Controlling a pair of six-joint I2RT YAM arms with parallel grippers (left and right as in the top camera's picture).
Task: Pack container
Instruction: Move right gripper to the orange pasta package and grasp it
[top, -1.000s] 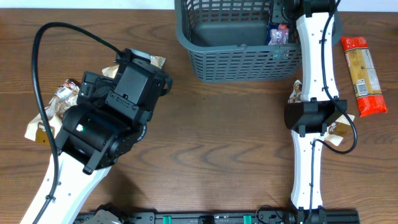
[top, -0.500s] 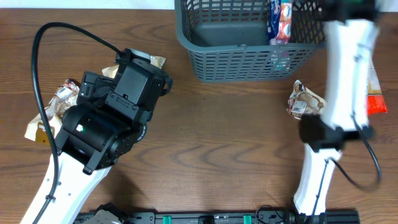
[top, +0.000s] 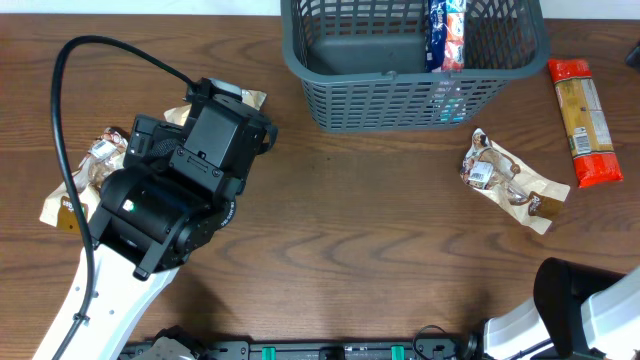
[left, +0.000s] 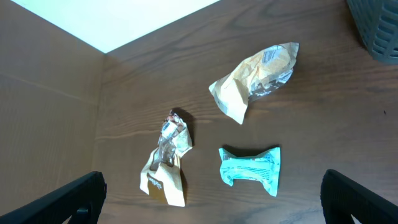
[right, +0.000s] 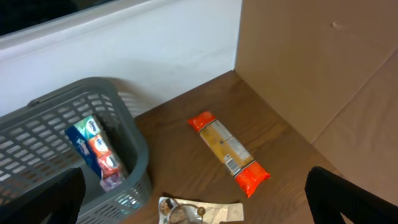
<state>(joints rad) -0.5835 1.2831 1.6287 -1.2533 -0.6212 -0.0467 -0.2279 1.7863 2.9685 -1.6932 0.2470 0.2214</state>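
Our left gripper (left: 211, 190) and right gripper (right: 194, 182) gape wide, empty. An orange packet (top: 581, 121) lies beside the container (top: 392, 102). Our left arm (top: 165, 205) half-covers a wrapper (top: 103, 150).

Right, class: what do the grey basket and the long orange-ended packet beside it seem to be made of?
Basket: probably moulded plastic, matt; even slotted lattice walls and thick rim. Packet: probably thin plastic film, glossy; printed, with flat sealed orange ends.

White arm links (top: 85, 300), black motor housings (top: 165, 215), a black cable (top: 57, 110), black-fingered left hand (left: 214, 202).
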